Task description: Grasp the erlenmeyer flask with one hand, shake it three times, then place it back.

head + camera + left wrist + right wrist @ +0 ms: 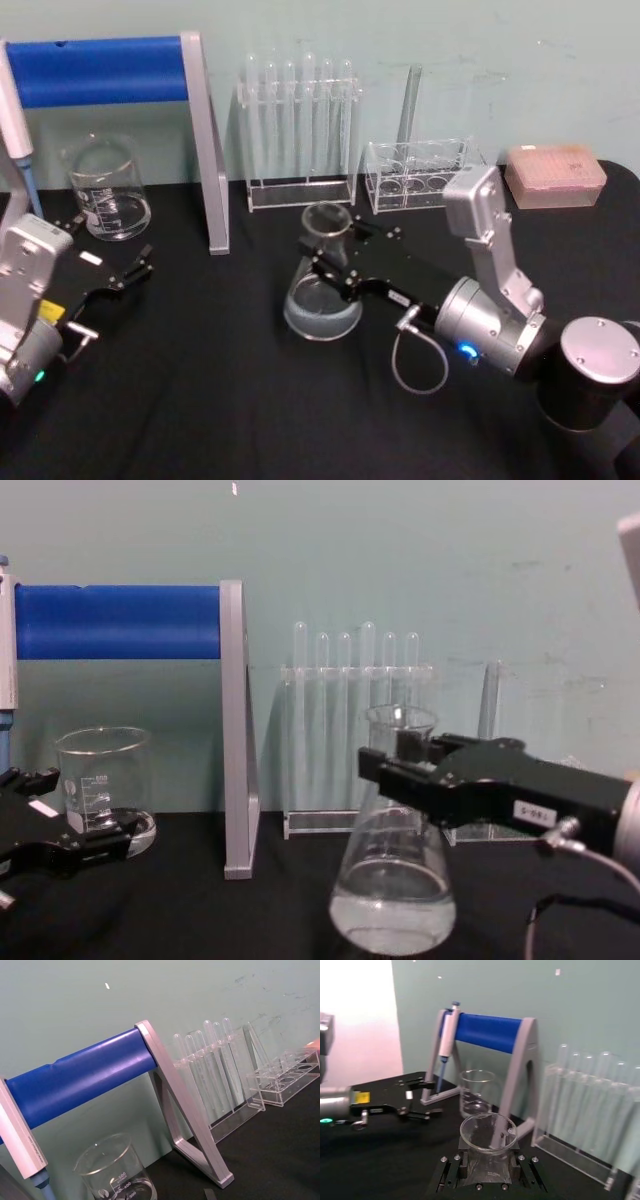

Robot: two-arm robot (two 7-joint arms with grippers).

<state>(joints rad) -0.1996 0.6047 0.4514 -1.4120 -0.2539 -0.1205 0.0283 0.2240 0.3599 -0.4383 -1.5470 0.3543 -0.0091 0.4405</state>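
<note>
Black tabletop point(220, 400) before a pale green wall point(450, 40). The flask point(322, 305) is upright mid-table with a shallow clear liquid in its base, its neck pinched by the right gripper point(330, 262). Beyond that gripper, tubes point(290, 110) in a rack point(300, 190) look empty. The left gripper point(105, 298), well to its left, rests spread wide, with a beaker point(105, 190) just behind it.

Facing you, a plain pale green wall point(420, 560) with a few small scuffs spans the back. Your table point(230, 400) is covered in matte black. A bright whitish patch point(355, 1010) sits past the wall's edge.
</note>
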